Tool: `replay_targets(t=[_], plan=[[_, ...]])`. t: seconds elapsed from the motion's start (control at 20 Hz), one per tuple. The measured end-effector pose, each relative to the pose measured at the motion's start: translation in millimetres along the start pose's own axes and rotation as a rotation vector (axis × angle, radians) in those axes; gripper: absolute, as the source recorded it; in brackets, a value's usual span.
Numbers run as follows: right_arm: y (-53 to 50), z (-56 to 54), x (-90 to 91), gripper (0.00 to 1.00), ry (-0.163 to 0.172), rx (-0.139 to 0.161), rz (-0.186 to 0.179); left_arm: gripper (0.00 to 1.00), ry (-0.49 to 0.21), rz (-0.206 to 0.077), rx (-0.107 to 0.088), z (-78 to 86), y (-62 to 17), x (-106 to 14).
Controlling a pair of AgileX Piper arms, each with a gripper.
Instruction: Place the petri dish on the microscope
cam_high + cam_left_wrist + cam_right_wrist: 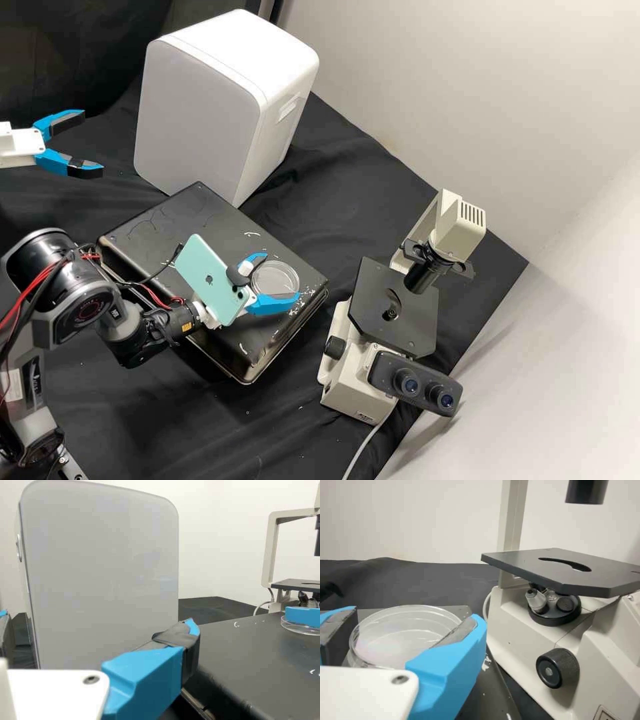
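Right arm: the dark grey right arm (pixel 80 293) enters at the high view's 8 o'clock corner. Its big joint is raised and its forearm runs low and nearly level toward 3 o'clock. A mint-green phone (pixel 213 279) stands on edge at the wrist.
Right jaws: pinching the clear round plastic petri dish (pixel 277 277) by its rim. One bright blue right finger (pixel 273 303) is on the dish's 6 o'clock side and the other on its 11 o'clock side.
Petri dish: flat on top of the glossy black flat case (pixel 173 233), near the case's 3 o'clock corner, and not yet on the microscope.
Black case: lies on the black cloth-covered desk (pixel 347 173), its top marked with small white flecks.
Microscope: the beige and black inverted microscope (pixel 363 383) stands at 4 o'clock from the dish, just beside the case. Its eyepieces face 5 o'clock.
Stage: the flat black slotted stage (pixel 393 303) sits higher than the dish, as the right wrist view shows.
Left arm: at 10 o'clock from the dish, by the high view's 9 o'clock edge. Its white wrist block (pixel 17 147) is level above the desk and points toward 3 o'clock.
Left jaws: spread wide apart, with one blue left finger (pixel 63 121) above the other.
White box: the tall white rounded plastic box (pixel 227 100) stands upright at 12 o'clock from the case, just beside its far corner and close in front of the left jaws.
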Motion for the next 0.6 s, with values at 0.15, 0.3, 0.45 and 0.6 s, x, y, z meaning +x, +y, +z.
replay_targets(t=[0.15, 0.3, 0.45, 0.6], plan=[[2.8, -0.7, -0.6, 0.00, -0.004, 0.004, 0.017, 1.00, 0.000, 0.000, 0.000, 0.0, 0.0, 0.0], [3.6, -1.7, -0.6, 0.00, -0.012, 0.003, 0.031, 1.00, 0.000, 0.000, 0.000, 0.0, 0.0, 0.0], [1.3, -4.7, 2.0, 0.00, -0.002, -0.006, 0.026, 1.00, 0.000, 0.000, 0.000, 0.0, 0.0, 0.0], [-5.0, -5.0, 6.0, 0.00, -0.001, -0.010, 0.006, 1.00, 0.000, 0.000, 0.000, 0.0, 0.0, 0.0]])
